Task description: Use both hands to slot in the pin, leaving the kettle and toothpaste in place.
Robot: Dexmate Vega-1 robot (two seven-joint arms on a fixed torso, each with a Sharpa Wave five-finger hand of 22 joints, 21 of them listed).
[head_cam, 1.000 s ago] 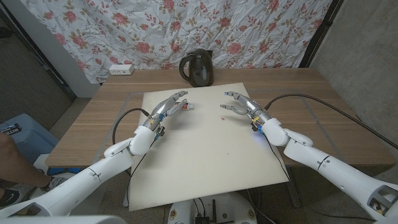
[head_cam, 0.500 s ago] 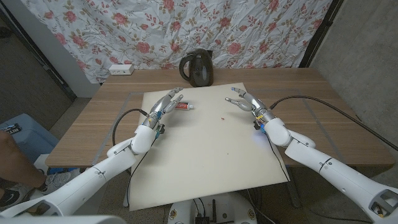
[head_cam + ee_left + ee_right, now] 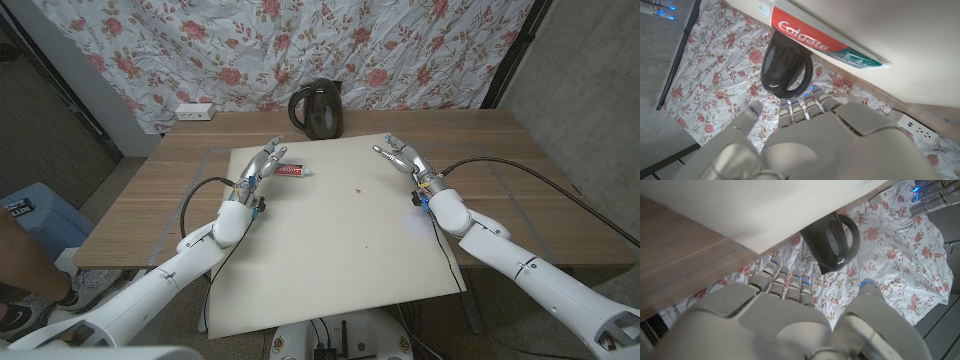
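A tiny red pin (image 3: 358,187) lies on the white mat (image 3: 330,250), between my two hands. The black kettle (image 3: 318,110) stands on the wood just beyond the mat's far edge and also appears in the wrist views (image 3: 787,65) (image 3: 832,240). The red and white toothpaste tube (image 3: 291,171) (image 3: 825,37) lies on the mat's far left part. My left hand (image 3: 260,168) (image 3: 825,145) hovers just left of the tube, fingers apart, holding nothing. My right hand (image 3: 405,160) (image 3: 775,320) is near the mat's far right corner, fingers spread and empty.
A white power strip (image 3: 195,113) (image 3: 912,127) lies at the table's far left by the flowered curtain. A blue box (image 3: 30,205) and a person's leg (image 3: 20,270) are on the floor to the left. Cables trail from both forearms across the table.
Both hands have moved toward the far edge of the mat. The right hand has drawn away from the pin and kept its fingers open. The person at the left has shifted.
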